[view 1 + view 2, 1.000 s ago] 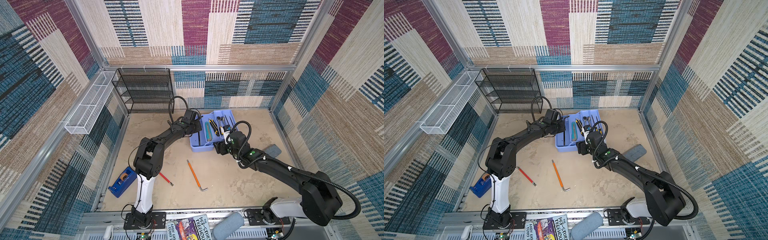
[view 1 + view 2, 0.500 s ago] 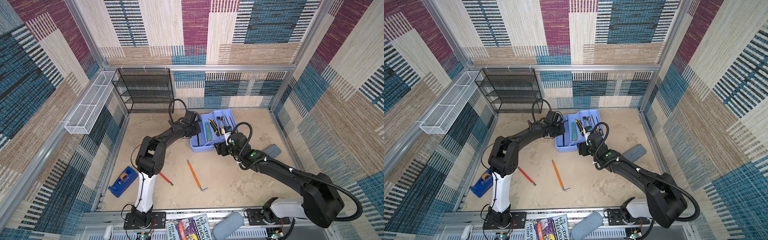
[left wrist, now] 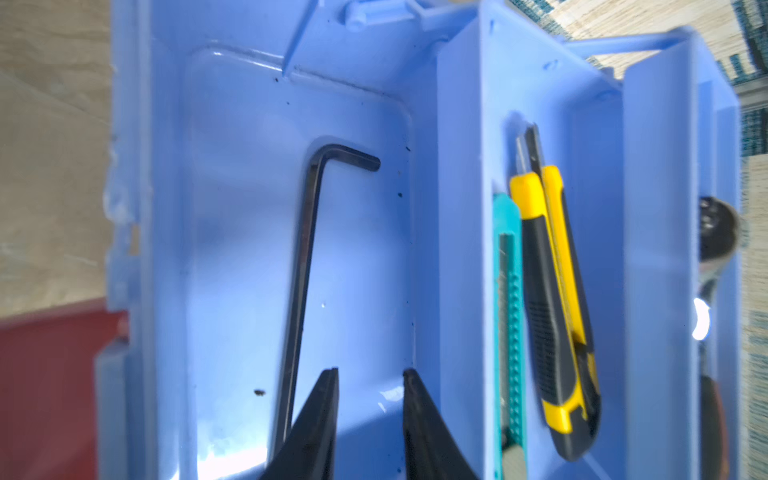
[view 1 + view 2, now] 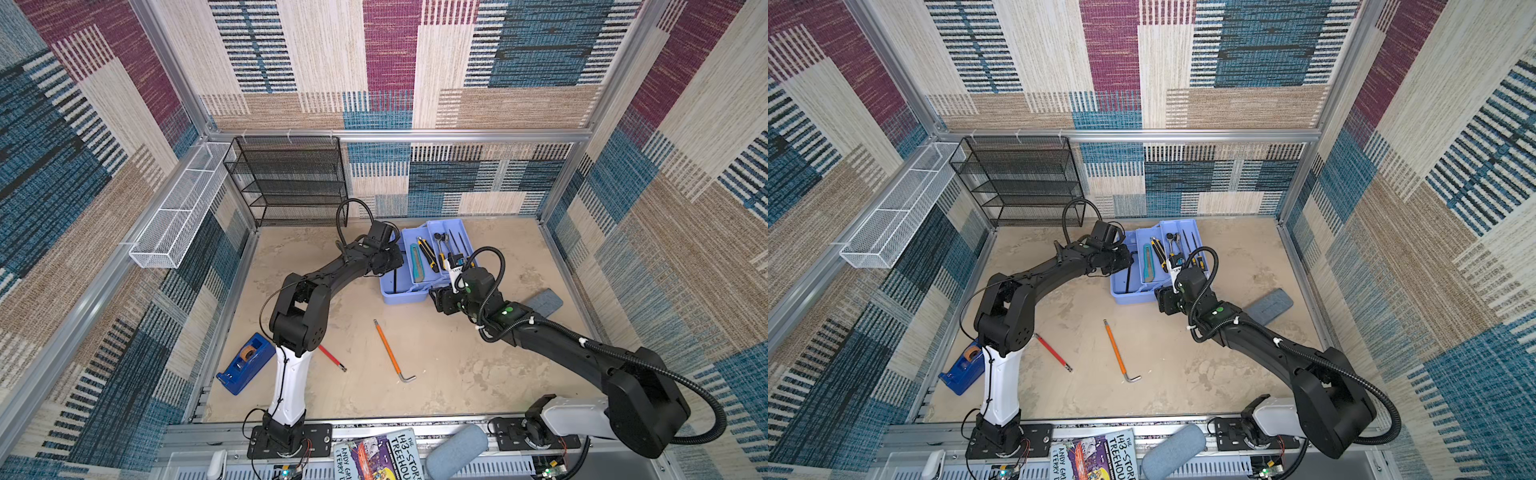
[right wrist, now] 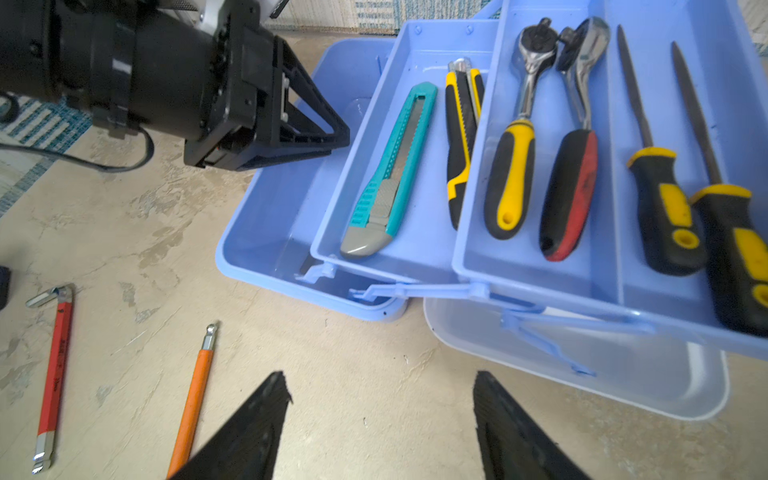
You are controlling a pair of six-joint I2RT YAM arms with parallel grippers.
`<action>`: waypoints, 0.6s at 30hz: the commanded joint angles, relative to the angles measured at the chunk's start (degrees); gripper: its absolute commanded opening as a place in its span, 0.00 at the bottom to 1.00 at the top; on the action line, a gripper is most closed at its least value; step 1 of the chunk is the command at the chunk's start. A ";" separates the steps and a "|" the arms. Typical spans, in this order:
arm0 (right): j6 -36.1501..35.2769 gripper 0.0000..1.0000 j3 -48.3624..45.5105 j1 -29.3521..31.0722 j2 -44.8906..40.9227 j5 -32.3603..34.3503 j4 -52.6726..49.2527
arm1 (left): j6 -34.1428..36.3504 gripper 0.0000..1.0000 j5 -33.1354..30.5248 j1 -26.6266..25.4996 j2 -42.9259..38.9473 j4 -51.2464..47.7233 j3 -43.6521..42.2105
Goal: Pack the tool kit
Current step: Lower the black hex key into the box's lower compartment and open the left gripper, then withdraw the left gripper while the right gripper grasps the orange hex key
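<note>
Judging from how things lie, you are at the end of a drop-off. Your left claw (image 3: 371,376) hangs low inside the base of the tool kit (image 3: 232,199), jaws parted a little with nothing between them. The black hex key (image 3: 305,257) lies flat on the base floor just beside one finger, not gripped. The kit sits toward the back of the desk (image 4: 457,386) with its trays fanned out. The middle tray (image 5: 415,249) holds the teal knife (image 5: 392,166) and two yellow-black knives (image 5: 459,137). The upper tray (image 5: 519,270) holds a yellow-handled ratchet (image 5: 513,166), a red-handled ratchet (image 5: 569,187) and two slim pointed tools (image 5: 660,199). The white lid (image 5: 648,382) lies open beneath the trays. Your right claw (image 5: 380,378) hovers over bare desk by the kit's front, jaws wide and empty. Two tools are not yet packed: the orange hex key (image 4: 388,350) mid-desk and the red hex key (image 4: 331,357) by the left arm's base, both well apart from the box. Next move, as I read it: raise the left claw straight up, clear of the base wall and tray edge, then fetch a loose key. The orange one lies nearer your right claw. Both are thin and lie flat, so come in low, straddle the shaft crosswise and pinch firmly. Folding the trays and closing the lid come after.
</note>
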 commanded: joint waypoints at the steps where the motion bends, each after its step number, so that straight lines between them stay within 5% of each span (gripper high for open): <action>1: -0.94 0.70 -1.20 0.17 -1.36 -3.99 2.63 | -0.67 0.34 -0.17 0.00 -2.98 4.69 -2.13; 9: 0.71 0.70 -3.42 4.51 -2.95 -4.99 4.35 | 2.48 0.46 -4.10 0.00 -11.23 6.13 -8.59; 18: 1.64 0.67 0.77 15.93 4.80 -1.92 2.30 | 4.83 0.54 -8.54 0.57 -21.36 9.77 -19.92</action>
